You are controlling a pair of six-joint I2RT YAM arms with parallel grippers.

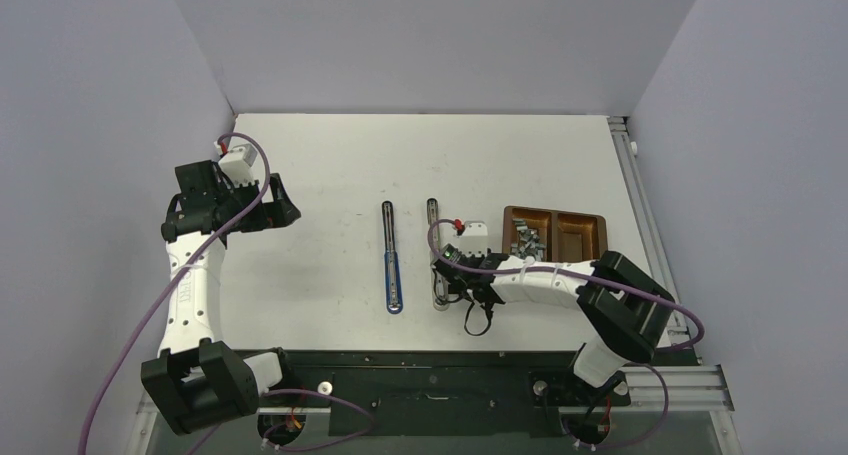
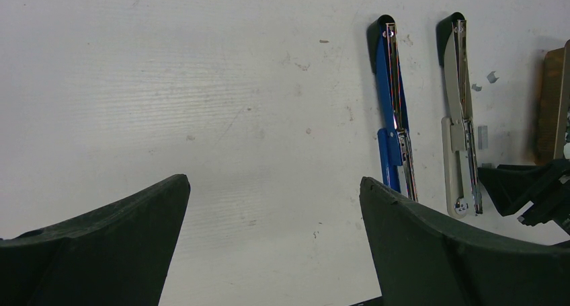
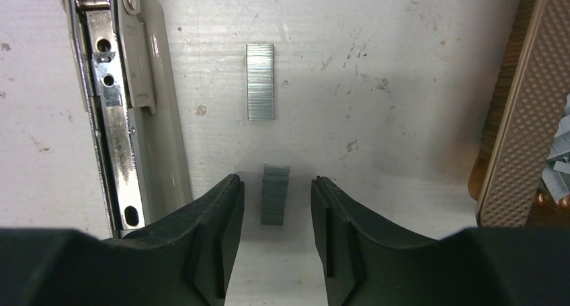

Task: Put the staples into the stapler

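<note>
Your right gripper [image 3: 275, 179] is low over the surface [image 1: 320, 165], in the strip of bare white between the beige stapler [image 3: 117, 118] and the wooden tray [image 3: 524, 118]. Its jaws are partly spread. They straddle one short staple strip [image 3: 274, 197] that lies in their shadow, and you can see a gap on each side of it, so neither finger touches it. A second staple strip [image 3: 260, 81] lies flat on the surface just ahead of the first, in line with it and apart from it.

The beige stapler is folded open, with its metal channel facing up. It runs along the left side of your wrist view, close to the left finger. From above, the blue stapler [image 1: 392, 270] is also opened out flat. It lies parallel to the beige one and on its left, a little apart from it.

The rest of the staples [image 1: 527, 240] sit in a loose pile in the left compartment of the tray, which stands to the right of the beige stapler. In your right wrist view a few of them show over the tray's textured rim.

Your left gripper [image 1: 275, 207] hangs well off to the left, over bare surface. Its jaws are spread wide and hold nothing. Both staplers show far off in its wrist view.
</note>
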